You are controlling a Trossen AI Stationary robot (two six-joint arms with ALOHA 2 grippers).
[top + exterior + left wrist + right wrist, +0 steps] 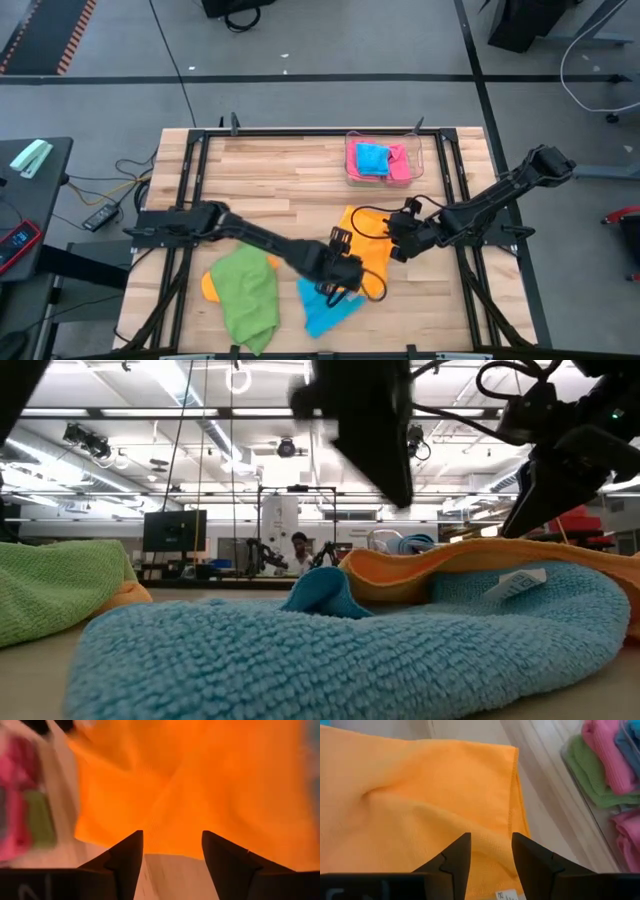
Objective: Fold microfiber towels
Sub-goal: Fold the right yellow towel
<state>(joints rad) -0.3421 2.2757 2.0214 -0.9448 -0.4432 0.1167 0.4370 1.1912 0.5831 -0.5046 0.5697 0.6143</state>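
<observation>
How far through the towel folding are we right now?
Done: folded towels already sit in the clear tray. In hand: the orange towel at the table's middle, with the left gripper open at its near edge and the right gripper open over its right side; neither visibly grips it. Left: the blue towel and the green towel lie crumpled, with another orange cloth under the green.

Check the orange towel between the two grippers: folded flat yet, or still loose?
Still loose. The orange towel lies rumpled with a raised, wavy edge, and both the left gripper and right gripper stand open by it.
</observation>
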